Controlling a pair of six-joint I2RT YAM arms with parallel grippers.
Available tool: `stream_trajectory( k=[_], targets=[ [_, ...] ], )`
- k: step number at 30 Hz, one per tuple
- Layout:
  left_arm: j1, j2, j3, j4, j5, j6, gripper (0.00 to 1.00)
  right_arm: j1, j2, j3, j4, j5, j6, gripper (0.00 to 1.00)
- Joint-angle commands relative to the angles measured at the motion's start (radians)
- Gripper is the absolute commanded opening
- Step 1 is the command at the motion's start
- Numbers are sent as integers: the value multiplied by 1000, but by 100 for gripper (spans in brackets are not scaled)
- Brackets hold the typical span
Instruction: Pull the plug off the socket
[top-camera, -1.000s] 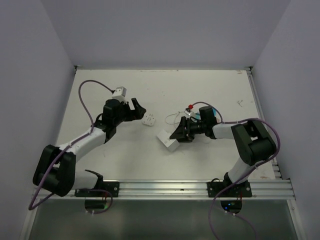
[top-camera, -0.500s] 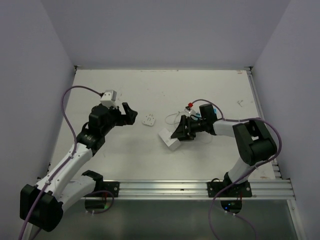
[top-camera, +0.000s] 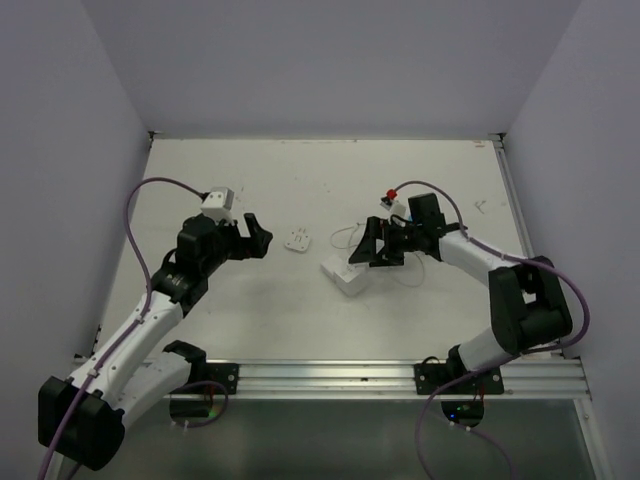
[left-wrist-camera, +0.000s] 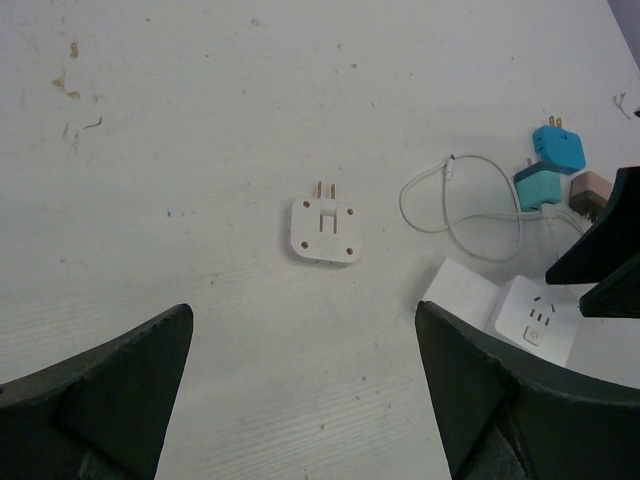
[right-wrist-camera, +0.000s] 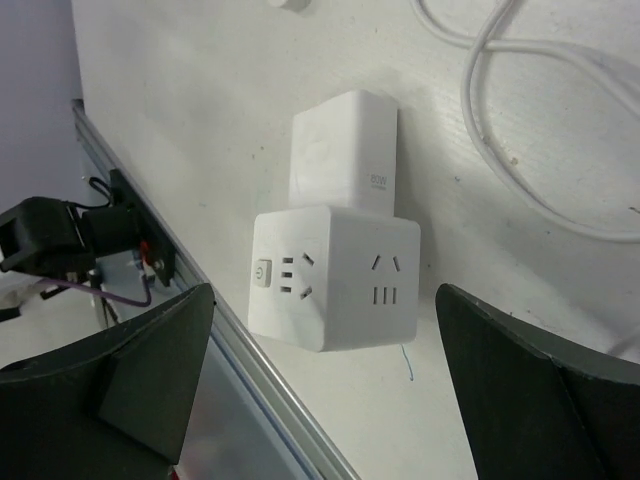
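The white cube socket (top-camera: 353, 282) (right-wrist-camera: 335, 290) (left-wrist-camera: 535, 318) lies on the table. A white block plug (top-camera: 331, 268) (right-wrist-camera: 345, 150) (left-wrist-camera: 462, 293) is still seated in the socket's far face. My right gripper (top-camera: 362, 250) (right-wrist-camera: 325, 288) is open just right of the socket, which shows in the gap ahead of the spread fingertips, touching neither. My left gripper (top-camera: 255, 238) (left-wrist-camera: 302, 310) is open over bare table to the left, with nothing between its fingers.
A flat white square adapter (top-camera: 297, 240) (left-wrist-camera: 325, 230) lies between the arms. Beyond the socket lie a looped white cable (left-wrist-camera: 455, 205), teal plugs (left-wrist-camera: 548, 165) and a pinkish one (left-wrist-camera: 590, 187). An aluminium rail (top-camera: 330, 377) runs along the near edge.
My right gripper has opened and let go of the socket, which now rests on the table with the plug still in it. The left arm has drawn back to the left.
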Motion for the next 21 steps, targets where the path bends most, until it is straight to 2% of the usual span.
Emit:
stream_trajectory(
  k=[1,5,9,15,21],
  targets=[
    [6,2,-8,4,7,31,96,9,-100,62,-121,99,-93,99],
    [6,9,-10,8,17,29,96,54,-180,89,-197,269,-143,99],
    [6,20,-10,8,18,25,96,167,-237,100,-231,427,-204,99],
    [6,29,-10,4,20,25,96,311,-209,131,-279,639,-265,99],
    [6,39,-12,6,18,25,97,430,-134,178,-311,730,-287,99]
  ],
)
